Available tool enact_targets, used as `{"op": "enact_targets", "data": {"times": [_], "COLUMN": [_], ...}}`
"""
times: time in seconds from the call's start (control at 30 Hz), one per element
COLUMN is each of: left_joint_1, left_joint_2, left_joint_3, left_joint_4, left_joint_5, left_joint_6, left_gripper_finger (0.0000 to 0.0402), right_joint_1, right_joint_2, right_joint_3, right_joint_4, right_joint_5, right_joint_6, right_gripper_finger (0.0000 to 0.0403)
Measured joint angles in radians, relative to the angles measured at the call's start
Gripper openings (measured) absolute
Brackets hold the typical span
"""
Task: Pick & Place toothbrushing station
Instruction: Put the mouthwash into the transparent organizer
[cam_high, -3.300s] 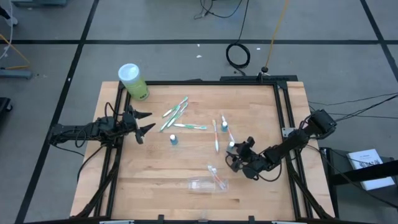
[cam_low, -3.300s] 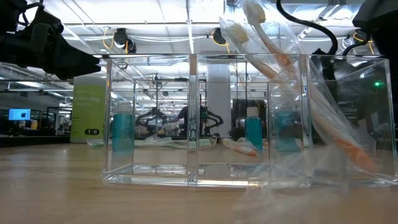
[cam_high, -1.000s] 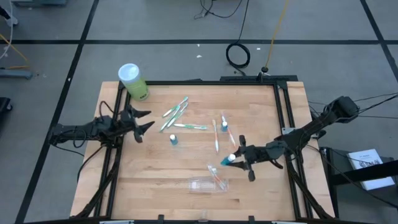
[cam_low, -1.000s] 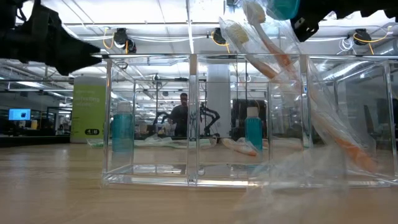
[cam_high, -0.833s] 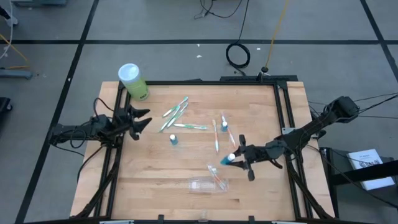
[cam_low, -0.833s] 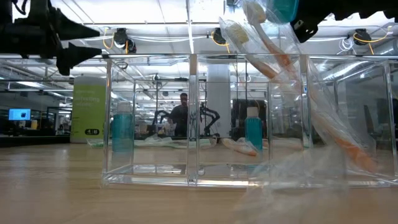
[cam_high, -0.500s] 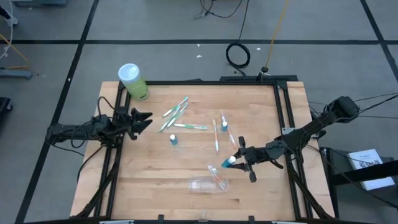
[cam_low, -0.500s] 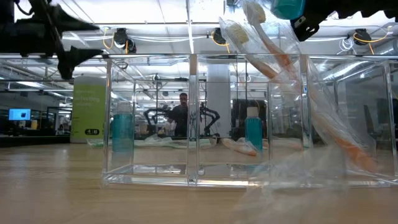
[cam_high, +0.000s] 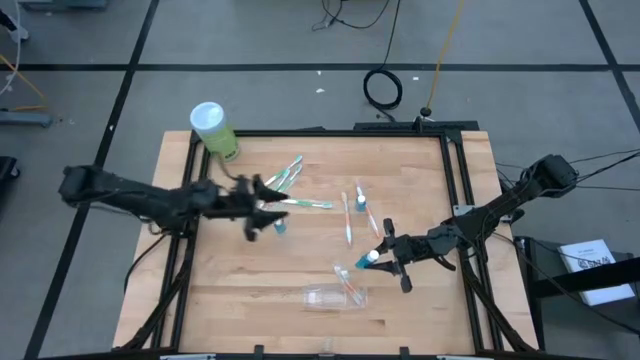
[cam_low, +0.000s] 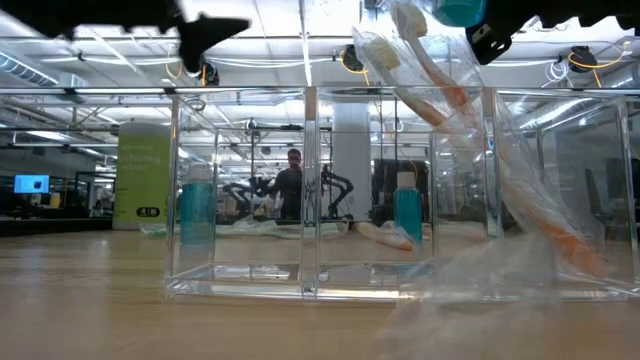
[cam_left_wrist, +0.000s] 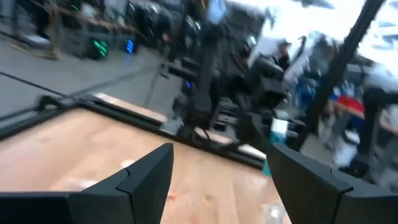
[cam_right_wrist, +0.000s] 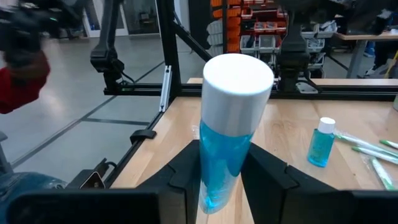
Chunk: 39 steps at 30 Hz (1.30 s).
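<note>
The blue tube (cam_high: 368, 258) with its white cap sits clamped in my right claw (cam_high: 377, 257), held above the surface (cam_high: 420, 190) just beside the clear pouch (cam_high: 335, 296), higher than it was a few moments ago. My left claw (cam_high: 262, 205), fingers spread apart, has swung in from the surface's edge and now hovers over the green toothbrushes (cam_high: 283, 180) and a second blue tube (cam_high: 280, 225).

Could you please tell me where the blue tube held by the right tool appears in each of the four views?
High view: the held blue tube lies in the right tool, right of table centre.
Low view: top edge, right of centre, above the clear box.
Left wrist view: blurred, right of centre, beside the right arm.
Right wrist view: centre, between the fingers.
Shared landmark: the wooden table.
</note>
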<state>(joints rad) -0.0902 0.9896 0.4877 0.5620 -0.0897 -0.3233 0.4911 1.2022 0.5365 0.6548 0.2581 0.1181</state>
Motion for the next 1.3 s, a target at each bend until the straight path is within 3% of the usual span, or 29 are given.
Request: {"op": "enact_targets", "data": {"times": [0.27, 0.47, 0.73, 0.97, 1.3], "left_joint_1": [-0.009, -0.041, -0.079, -0.09, -0.11], "left_joint_2": [0.401, 0.574, 0.775, 0.859, 0.859], "left_joint_3": [0.384, 0.528, 0.685, 0.807, 0.827], "left_joint_4": [-0.076, -0.075, -0.076, -0.124, -0.167], "left_joint_5": [0.113, 0.244, 0.168, 0.18, 0.16], "left_joint_6": [0.105, 0.245, 0.261, 0.266, 0.146], "left_gripper_finger": [0.0269, 0.0269, 0.0269, 0.0269, 0.0269], "right_joint_1": [0.0, 0.0, 0.0, 0.0, -0.013], "right_joint_2": [0.0, 0.0, 0.0, 0.0, 0.0], "right_joint_3": [0.0, 0.0, 0.0, 0.0, 0.0], "right_joint_4": [-0.003, -0.004, 0.0, -0.004, -0.017], "right_joint_5": [-0.001, -0.001, 0.0, 0.0, 0.006], "right_joint_6": [0.0, -0.003, -0.015, -0.015, -0.012], "right_gripper_finger": [0.0091, 0.0091, 0.0091, 0.0091, 0.0091]}}
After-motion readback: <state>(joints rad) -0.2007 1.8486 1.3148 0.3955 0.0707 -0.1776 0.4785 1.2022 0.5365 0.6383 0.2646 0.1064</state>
